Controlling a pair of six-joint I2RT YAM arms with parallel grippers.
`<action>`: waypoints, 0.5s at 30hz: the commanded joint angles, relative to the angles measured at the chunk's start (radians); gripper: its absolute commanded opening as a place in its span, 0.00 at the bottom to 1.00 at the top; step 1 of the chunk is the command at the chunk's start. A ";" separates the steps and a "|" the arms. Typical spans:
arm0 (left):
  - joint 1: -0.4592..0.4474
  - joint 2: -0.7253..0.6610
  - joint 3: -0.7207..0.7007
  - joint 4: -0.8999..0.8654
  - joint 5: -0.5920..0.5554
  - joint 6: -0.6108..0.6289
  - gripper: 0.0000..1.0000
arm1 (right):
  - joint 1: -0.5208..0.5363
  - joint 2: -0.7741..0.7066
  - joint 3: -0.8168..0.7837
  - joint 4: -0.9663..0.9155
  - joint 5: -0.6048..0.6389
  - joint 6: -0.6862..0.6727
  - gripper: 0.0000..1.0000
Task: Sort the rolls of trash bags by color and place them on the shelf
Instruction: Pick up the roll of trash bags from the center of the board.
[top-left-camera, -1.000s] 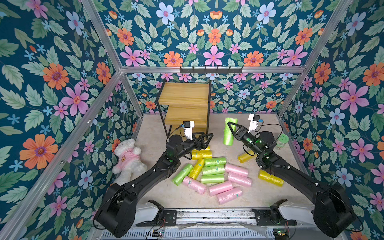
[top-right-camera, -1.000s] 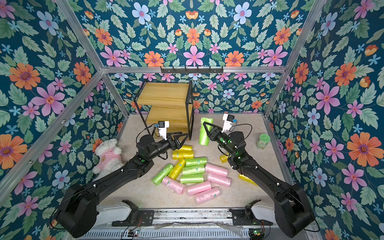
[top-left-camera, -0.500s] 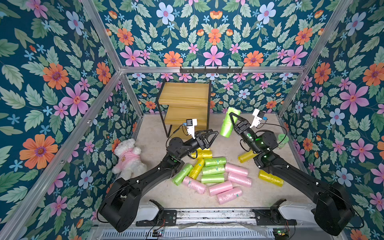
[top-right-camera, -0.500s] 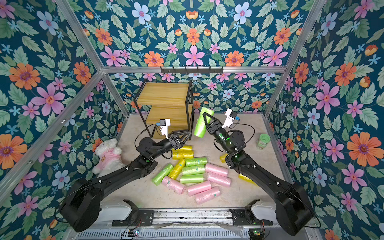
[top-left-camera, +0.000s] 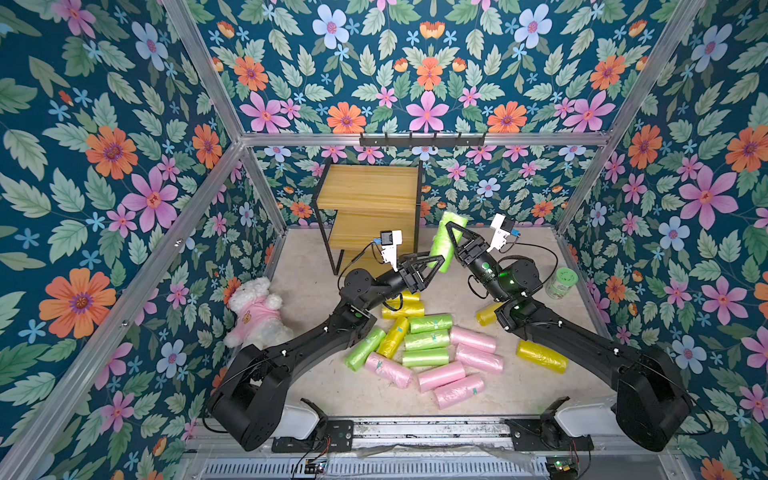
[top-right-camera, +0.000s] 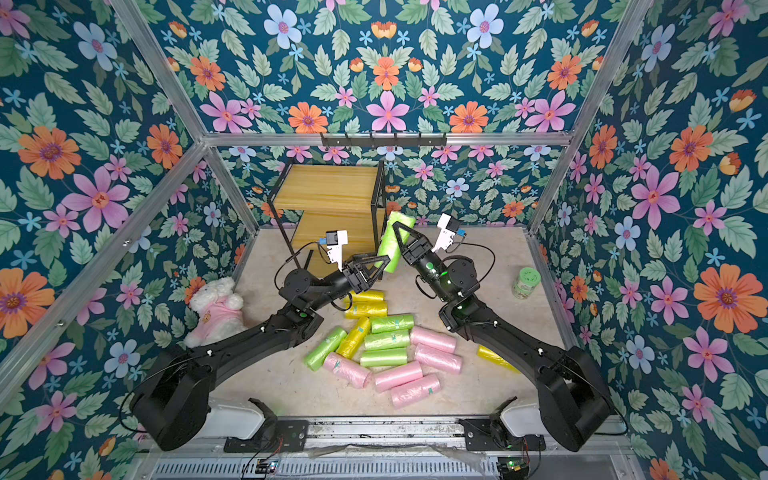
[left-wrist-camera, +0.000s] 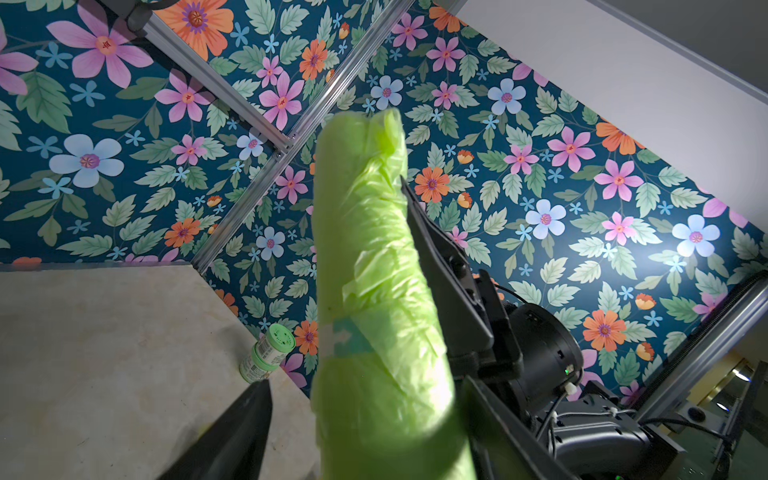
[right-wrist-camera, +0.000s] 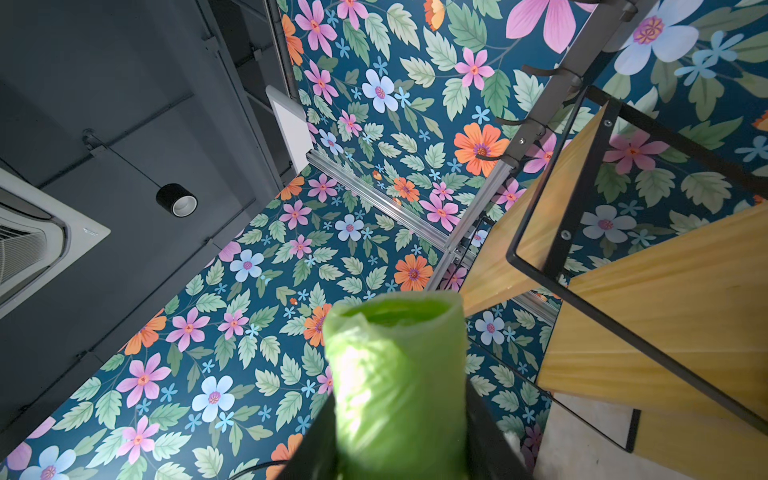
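Note:
My right gripper (top-left-camera: 449, 232) is shut on a lime green roll (top-left-camera: 445, 243) and holds it tilted in the air just right of the shelf (top-left-camera: 370, 195). In the right wrist view the roll (right-wrist-camera: 395, 365) fills the space between the fingers, with the shelf (right-wrist-camera: 665, 299) close beside it. My left gripper (top-left-camera: 436, 266) is open around the roll's lower end; in the left wrist view a gap shows between one finger (left-wrist-camera: 249, 415) and the roll (left-wrist-camera: 374, 270). Several green, pink and yellow rolls (top-left-camera: 424, 340) lie heaped on the floor. The shelf's boards in view are bare.
A green-lidded jar (top-left-camera: 561, 282) stands by the right wall. A white plush toy in pink (top-left-camera: 257, 311) lies at the left wall. One yellow roll (top-left-camera: 540, 355) lies apart under the right arm. A black hook rail (top-left-camera: 422, 139) hangs on the back wall.
The right gripper lifted the green roll up and leftward toward the shelf. The left gripper rose to meet it, and its jaws stayed wide open around the roll's lower end.

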 joint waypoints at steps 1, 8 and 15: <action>-0.001 0.015 0.024 0.056 0.020 0.017 0.67 | 0.002 0.007 0.006 0.097 -0.013 0.018 0.38; 0.000 0.009 0.024 0.041 0.020 0.053 0.31 | -0.001 0.012 0.005 0.075 0.007 -0.013 0.46; 0.052 -0.089 0.069 -0.261 -0.010 0.248 0.24 | -0.040 -0.028 -0.019 0.021 -0.004 -0.107 0.81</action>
